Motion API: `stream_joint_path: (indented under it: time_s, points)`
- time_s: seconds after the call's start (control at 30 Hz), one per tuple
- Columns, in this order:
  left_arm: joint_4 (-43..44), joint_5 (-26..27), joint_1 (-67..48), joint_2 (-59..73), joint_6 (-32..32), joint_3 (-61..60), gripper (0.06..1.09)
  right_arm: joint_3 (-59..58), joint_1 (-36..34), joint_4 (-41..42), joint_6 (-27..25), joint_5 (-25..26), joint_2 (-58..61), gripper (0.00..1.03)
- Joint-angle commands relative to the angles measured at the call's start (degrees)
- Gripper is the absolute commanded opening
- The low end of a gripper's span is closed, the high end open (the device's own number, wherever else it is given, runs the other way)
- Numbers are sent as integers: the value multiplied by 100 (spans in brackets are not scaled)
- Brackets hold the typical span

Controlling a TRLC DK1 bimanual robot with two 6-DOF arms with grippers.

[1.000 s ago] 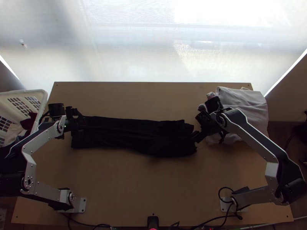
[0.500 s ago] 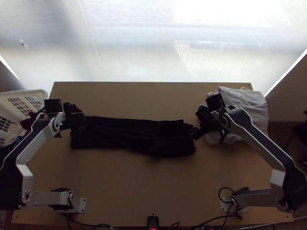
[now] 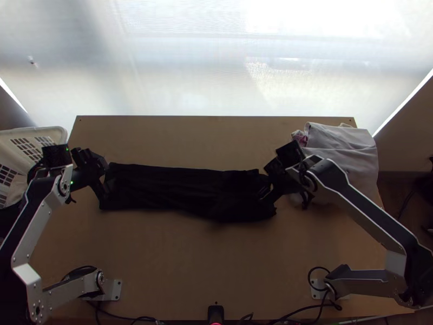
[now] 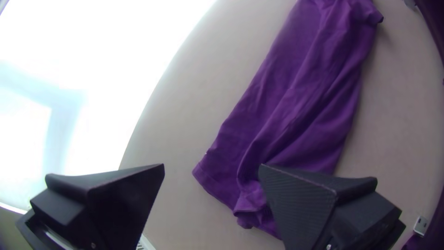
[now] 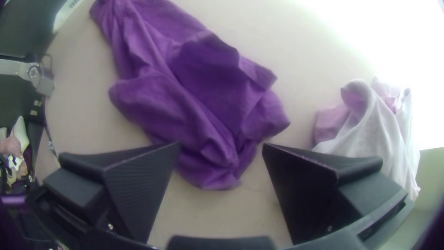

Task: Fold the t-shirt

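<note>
T-shirt [image 3: 184, 189] lies in a long, wrinkled strip across the wooden table [image 3: 178, 260]. From left: a white basket [image 3: 40, 131]; the left gripper [image 3: 106, 179], fingers parted, by the shirt's left end; the right gripper [image 3: 266, 184], fingers also apart, over its right end; a bunched pale cloth [image 3: 346, 149].

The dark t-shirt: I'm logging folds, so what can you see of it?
The dark, soft-looking cloth t-shirt lies across the light wooden table, near-black from above, purple in the wrist views. It forms a long, narrow strip, apparently folded, with creases along it and rumpled ends. The wide-fingered black left end effector and matching right end effector are open at opposite ends, gripping none of it; whether either brushes it, I can't tell.
</note>
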Motion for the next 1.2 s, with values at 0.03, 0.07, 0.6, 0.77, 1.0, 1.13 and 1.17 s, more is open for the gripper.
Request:
stream_joint_path:
  time_s: [0.03,0.07,0.6,0.77,1.0,1.13,1.17]
  points:
    - [710,165,167,-1351,-15,-1164,104,-101,697,150,31,569,-6,83]
    - [973,218,159,-1553,-24,-1392,104,-101,750,203,67,683,-15,83]
    - [2248,437,-395,-3478,-59,-3124,104,-224,1549,1372,234,921,-59,7]
    - [1817,692,-562,-3970,530,-3458,104,-312,1831,1635,119,965,91,3]
    - [1052,701,-852,-4085,1470,-3651,104,-364,1892,1952,119,965,293,3]
    - [1096,639,-852,-4076,1998,-3915,104,-321,1892,2031,119,965,398,3]
    - [1123,604,-852,-4076,2086,-3985,104,-312,1883,2040,119,965,416,3]
